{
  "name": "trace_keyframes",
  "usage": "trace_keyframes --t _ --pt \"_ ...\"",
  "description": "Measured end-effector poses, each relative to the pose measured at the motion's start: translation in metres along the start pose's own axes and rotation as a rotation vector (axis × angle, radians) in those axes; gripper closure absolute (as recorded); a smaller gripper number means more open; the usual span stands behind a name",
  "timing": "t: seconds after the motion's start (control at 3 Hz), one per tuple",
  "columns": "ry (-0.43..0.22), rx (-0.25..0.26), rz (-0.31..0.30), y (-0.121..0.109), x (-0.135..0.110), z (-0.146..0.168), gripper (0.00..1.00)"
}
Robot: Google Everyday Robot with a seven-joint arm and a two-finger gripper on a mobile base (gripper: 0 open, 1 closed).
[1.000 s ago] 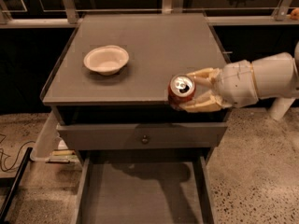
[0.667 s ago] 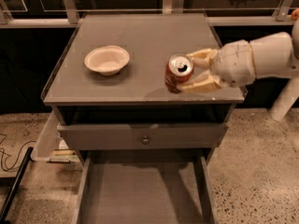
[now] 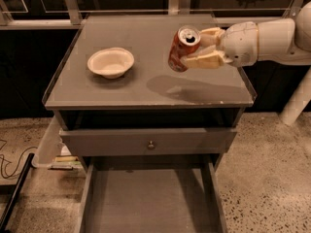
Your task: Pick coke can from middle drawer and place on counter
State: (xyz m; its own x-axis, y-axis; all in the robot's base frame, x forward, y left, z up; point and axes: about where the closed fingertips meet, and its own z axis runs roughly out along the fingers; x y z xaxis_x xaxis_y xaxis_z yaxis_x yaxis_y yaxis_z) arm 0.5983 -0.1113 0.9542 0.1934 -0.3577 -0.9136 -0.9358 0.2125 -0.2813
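Observation:
The red coke can [image 3: 182, 48] with its silver top is held tilted in the air above the right half of the grey counter [image 3: 146, 89], its shadow on the surface below. My gripper [image 3: 201, 47] comes in from the right on a white arm and is shut on the can, cream fingers [image 3: 206, 61] on either side of it. The middle drawer [image 3: 146, 203] is pulled open, with a bare grey floor and thin side walls.
A cream-white shallow bowl [image 3: 111, 62] sits on the left half of the counter. A closed drawer front with a small round knob [image 3: 151, 144] lies below the counter edge. Speckled floor spreads on both sides, with a black cable [image 3: 9, 166] at left.
My gripper has carried the can up and back from the counter's front edge to a spot above the counter's right half.

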Motion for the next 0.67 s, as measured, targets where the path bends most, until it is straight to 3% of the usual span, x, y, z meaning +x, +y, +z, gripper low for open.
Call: trace_keyframes --t 0.33,0.67 --pt "0.034 0.105 0.105 -0.027 0.022 0.012 1.00" --pt "0.097 0.154 0.172 -0.042 0.040 0.019 1.00"
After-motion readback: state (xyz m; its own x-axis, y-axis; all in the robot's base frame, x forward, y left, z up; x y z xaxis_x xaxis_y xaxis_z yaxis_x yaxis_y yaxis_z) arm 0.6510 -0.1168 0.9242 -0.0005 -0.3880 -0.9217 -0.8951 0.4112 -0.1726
